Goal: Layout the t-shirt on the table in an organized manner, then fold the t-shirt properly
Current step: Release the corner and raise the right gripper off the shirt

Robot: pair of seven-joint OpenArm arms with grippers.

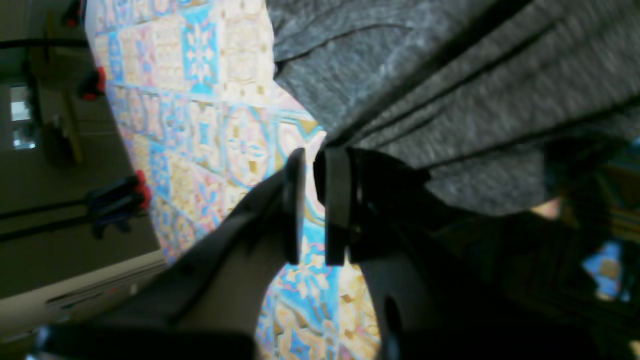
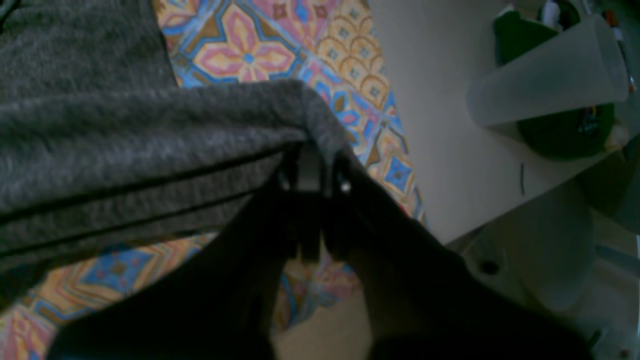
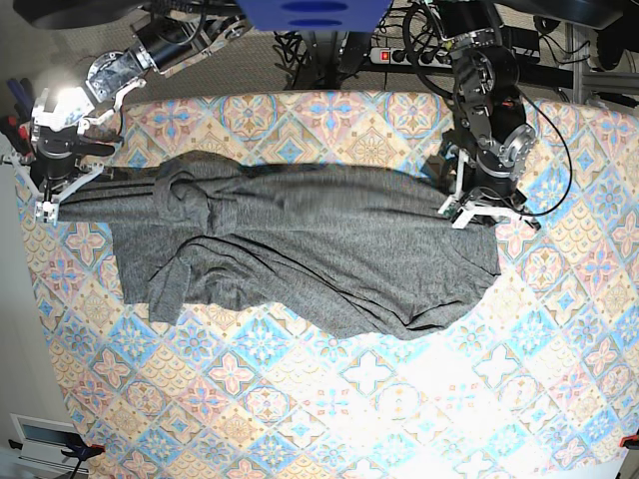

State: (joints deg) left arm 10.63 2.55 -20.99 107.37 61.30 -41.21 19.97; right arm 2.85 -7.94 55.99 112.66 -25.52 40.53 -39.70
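Observation:
The dark-grey t-shirt (image 3: 319,249) lies stretched lengthwise across the patterned table (image 3: 349,399), bunched and twisted near its left end with a rumpled lower hem. My right gripper (image 3: 50,200) is at the shirt's left end, close to the table's left edge. In the right wrist view the right gripper (image 2: 312,160) is shut on the t-shirt (image 2: 125,140), and taut pleats run from its tips. My left gripper (image 3: 467,212) is at the shirt's right end. In the left wrist view the left gripper (image 1: 315,155) is nearly closed, and folds of the t-shirt (image 1: 450,75) converge at its tips.
Red-tipped clamps (image 1: 140,187) grip the table's edge beside my left arm. A frosted cup-like thing (image 2: 545,75) stands off the table past the edge (image 2: 400,165). Cables and a power strip (image 3: 399,55) run along the back.

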